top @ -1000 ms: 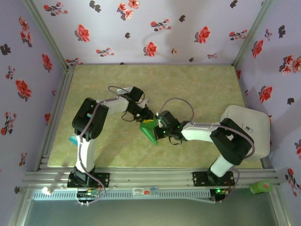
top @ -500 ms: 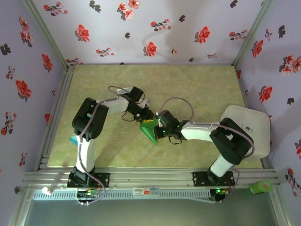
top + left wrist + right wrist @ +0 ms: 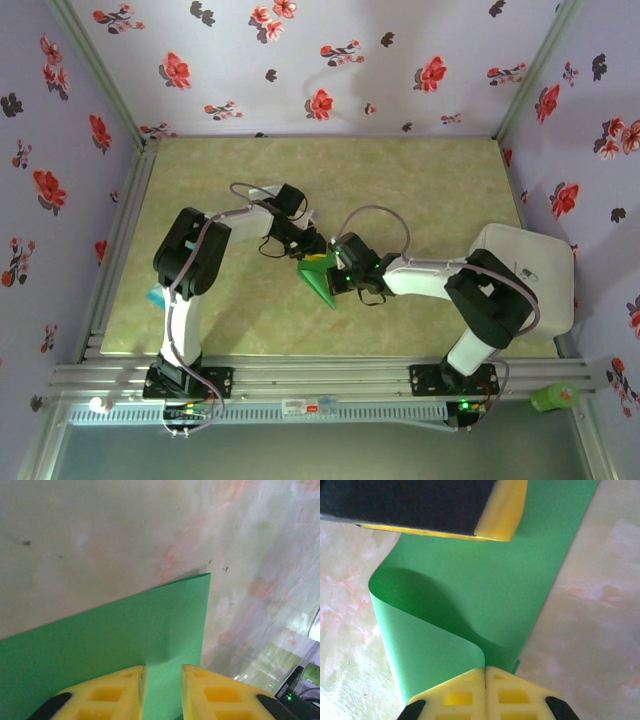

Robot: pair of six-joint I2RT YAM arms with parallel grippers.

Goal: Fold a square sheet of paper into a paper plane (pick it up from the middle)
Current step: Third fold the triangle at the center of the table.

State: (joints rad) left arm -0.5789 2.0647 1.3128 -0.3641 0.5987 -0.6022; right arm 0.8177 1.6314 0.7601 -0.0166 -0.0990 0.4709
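Note:
The bright green sheet of paper (image 3: 322,278) lies partly folded at the table's middle, between both grippers. My right gripper (image 3: 485,671) is shut on a curled-over flap of the sheet (image 3: 470,595), which bends up in a soft loop above the flat layer. My left gripper (image 3: 162,672) is open, with its yellow fingers (image 3: 112,692) set down over the flat green paper (image 3: 125,625) near its corner. In the top view the left gripper (image 3: 312,248) sits at the sheet's far edge and the right gripper (image 3: 338,272) at its right side. One left fingertip (image 3: 501,510) shows in the right wrist view.
A white rounded box (image 3: 530,272) stands at the table's right edge behind the right arm. A small teal item (image 3: 155,296) lies by the left arm. A green object (image 3: 555,397) sits on the front rail at the right. Flowered walls close in three sides.
Nothing visibly differs.

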